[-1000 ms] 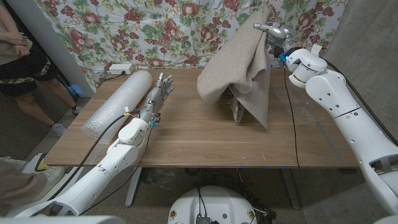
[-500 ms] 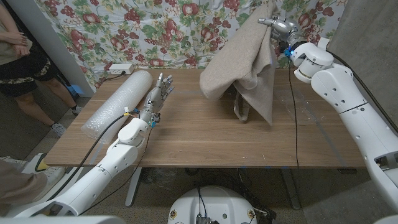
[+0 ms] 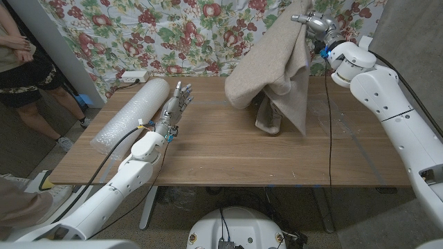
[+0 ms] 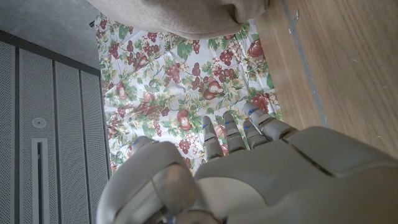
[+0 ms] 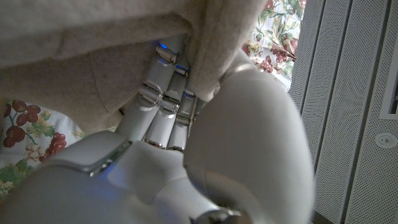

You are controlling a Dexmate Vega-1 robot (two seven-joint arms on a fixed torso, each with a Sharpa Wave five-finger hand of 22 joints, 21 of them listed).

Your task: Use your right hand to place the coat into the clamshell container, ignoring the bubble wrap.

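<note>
Hanging coat [image 3: 273,66] beneath raised right robot hand [image 3: 313,21]

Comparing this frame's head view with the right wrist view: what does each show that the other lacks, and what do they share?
Head view alone: the wooden table, the bubble wrap roll at its left, the left hand beside the roll, and a person at the left edge. Right wrist view alone: close up, the fingers gripping folds of the fabric. Both: the right hand holding the coat and the fruit-print backdrop.

White rounded arms [image 3: 387,104], black cables, metallic right hand [image 3: 313,22].
</note>
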